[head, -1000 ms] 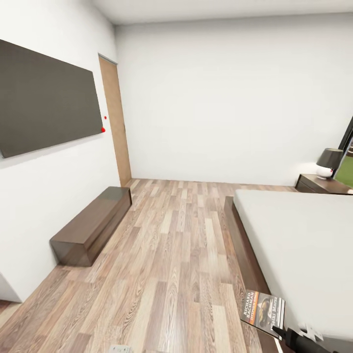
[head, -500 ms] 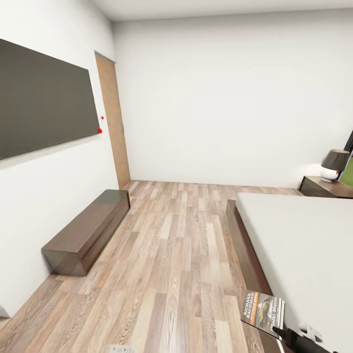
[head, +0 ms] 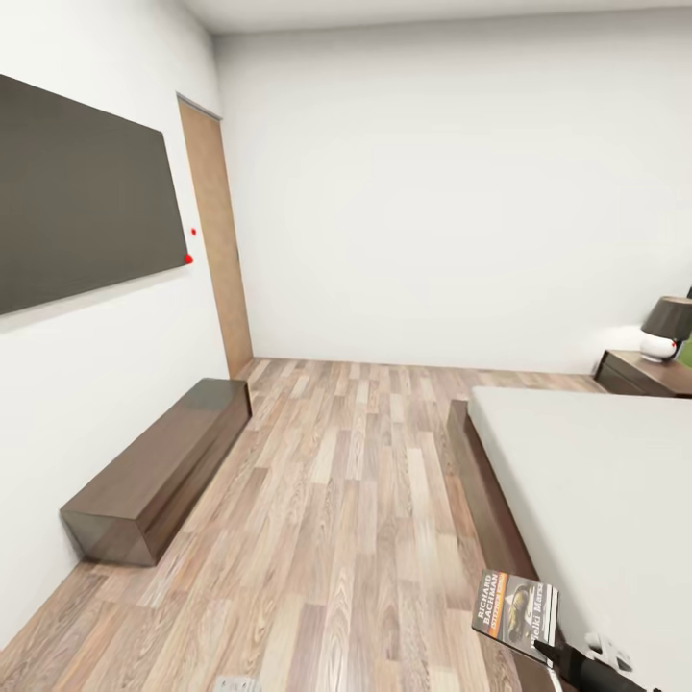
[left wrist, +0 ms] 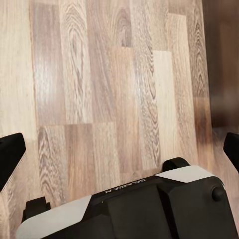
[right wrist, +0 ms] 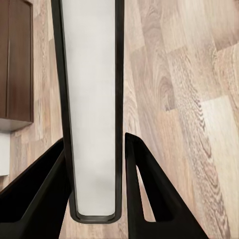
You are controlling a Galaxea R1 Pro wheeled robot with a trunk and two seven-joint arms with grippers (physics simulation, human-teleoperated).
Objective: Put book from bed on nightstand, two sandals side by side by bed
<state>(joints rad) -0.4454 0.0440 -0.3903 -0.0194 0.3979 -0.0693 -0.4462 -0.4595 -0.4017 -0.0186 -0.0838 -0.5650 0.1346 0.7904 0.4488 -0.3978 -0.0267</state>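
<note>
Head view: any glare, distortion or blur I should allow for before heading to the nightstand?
Head view: wide-angle stretch at the edges, the door leans; soft sheen on the low bench top; the lamp throws a glow on the wall by the nightstand; the book cover is sharp. Right wrist view: the book's page edge between the right gripper fingers is crisp, evenly lit. Left wrist view: floor grain clear.

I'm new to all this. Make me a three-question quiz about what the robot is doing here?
1. True or false: the book lies on the bed.
2. What does the right gripper clamp? A) lamp B) book C) nothing
3. Fill in: the lamp stands on the ____.

Key
1. False, it is held over the bed's edge.
2. B
3. nightstand
</note>
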